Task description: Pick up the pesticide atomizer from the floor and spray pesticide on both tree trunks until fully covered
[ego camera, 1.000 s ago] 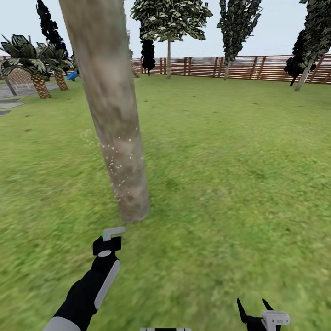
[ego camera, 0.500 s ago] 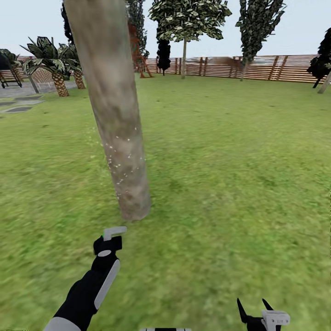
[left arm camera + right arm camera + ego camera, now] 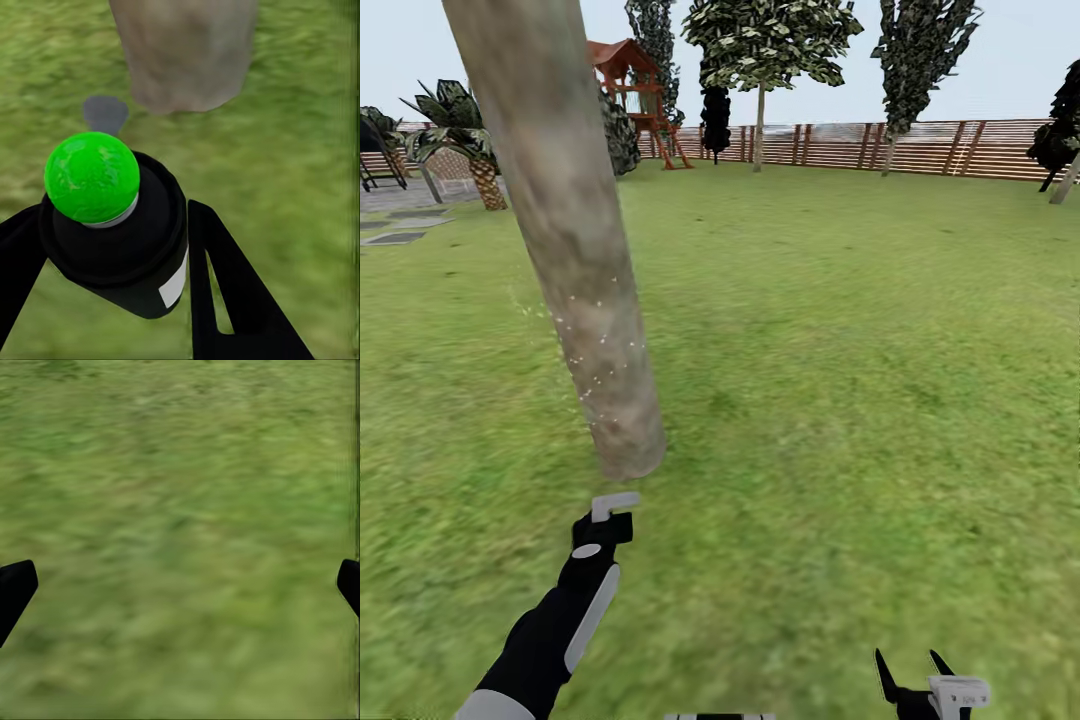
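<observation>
Just ahead of the left pincer (image 3: 112, 247), clamped on the spray bottle (image 3: 112, 225), stands the trunk (image 3: 575, 300); right pincer (image 3: 180, 585) spread wide over open grass (image 3: 860, 400).

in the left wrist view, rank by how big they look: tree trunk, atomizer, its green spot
1. Pesticide atomizer, held in the left gripper, sits nearest the camera, which inflates it.
2. Tree trunk, cropped, so unsure against the atomizer.
3. Green spot.

Head and left wrist views share the tree trunk (image 3: 575, 290)

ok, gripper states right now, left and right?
Left gripper: shut on the pesticide atomizer.
Right gripper: open, fingers wide apart, holding nothing.
</observation>
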Available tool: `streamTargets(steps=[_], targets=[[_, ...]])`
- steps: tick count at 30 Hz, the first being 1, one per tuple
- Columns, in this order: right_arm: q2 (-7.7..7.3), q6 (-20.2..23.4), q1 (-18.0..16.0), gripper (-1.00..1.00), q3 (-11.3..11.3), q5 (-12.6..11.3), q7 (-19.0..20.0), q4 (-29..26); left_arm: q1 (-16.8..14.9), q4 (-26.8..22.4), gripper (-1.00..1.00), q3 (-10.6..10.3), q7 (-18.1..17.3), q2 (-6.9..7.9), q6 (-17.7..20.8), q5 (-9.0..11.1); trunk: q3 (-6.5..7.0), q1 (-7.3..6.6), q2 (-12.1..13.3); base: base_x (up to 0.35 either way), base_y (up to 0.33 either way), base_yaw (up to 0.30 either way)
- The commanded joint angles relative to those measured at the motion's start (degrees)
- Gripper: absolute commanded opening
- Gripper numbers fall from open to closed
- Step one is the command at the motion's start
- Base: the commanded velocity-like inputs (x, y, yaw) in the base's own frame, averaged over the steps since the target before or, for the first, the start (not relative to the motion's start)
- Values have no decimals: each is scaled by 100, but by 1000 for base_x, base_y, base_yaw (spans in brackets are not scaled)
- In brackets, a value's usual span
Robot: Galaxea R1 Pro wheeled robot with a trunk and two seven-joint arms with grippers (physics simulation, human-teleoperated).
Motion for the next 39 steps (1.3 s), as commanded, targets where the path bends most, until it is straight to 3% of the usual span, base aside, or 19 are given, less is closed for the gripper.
streamTargets(steps=[1,12,21,39], targets=[[0,0,0,100,0,0,0,0,0,0,-100,1,1,1,-1,-5,0,0,0,0,-275,65],[0,0,0,100,0,0,0,0,0,-9,-100,62,20,1,20,-24,0,0,0,45,-267,240],[0,0,0,100,0,-1,0,0,0,-9,-100,73,20,2,24,-9,0,0,0,263,-176,47],[0,0,0,100,0,0,0,0,0,-7,-100,73,28,14,15,28,0,0,0,296,-115,267]])
